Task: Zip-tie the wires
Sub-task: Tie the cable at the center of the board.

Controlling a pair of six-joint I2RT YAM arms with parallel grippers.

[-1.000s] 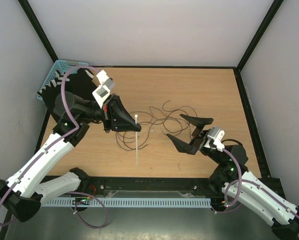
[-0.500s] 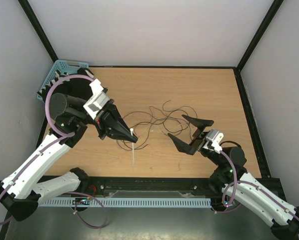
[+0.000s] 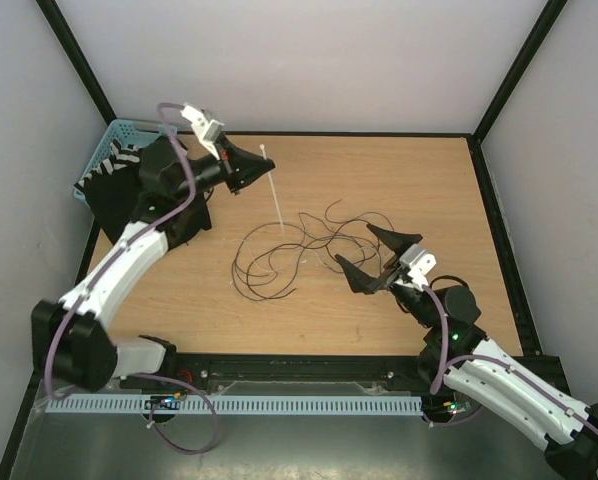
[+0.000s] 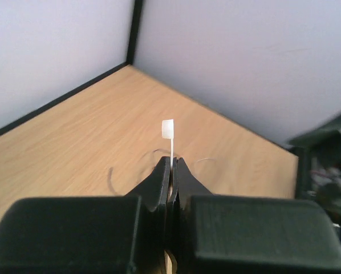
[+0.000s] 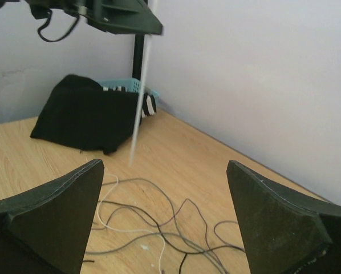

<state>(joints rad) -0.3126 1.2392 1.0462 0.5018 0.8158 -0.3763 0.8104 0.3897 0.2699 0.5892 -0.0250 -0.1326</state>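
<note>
Two tools checked: my left gripper (image 3: pixel 258 163) pinches the light, likely springy zip tie (image 3: pixel 276 200) near its head; right gripper (image 3: pixel 354 247) gapes empty; the wires (image 3: pixel 279 256) look limp, best gathered mid-tangle.

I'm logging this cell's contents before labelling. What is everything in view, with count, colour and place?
table: one, light wood, floor of the walled cell
wires: one loose tangle of several, thin and black, mid-table
zip tie: one, white, hanging slanted from the left gripper, beyond the wires
basket: one, light blue, far left corner
cloth: one, black with white stripes, far left against the basket
left gripper: one, black fingers, shut on the zip tie, raised at far left
right gripper: one, black fingers, open, at the right side of the wires
</note>
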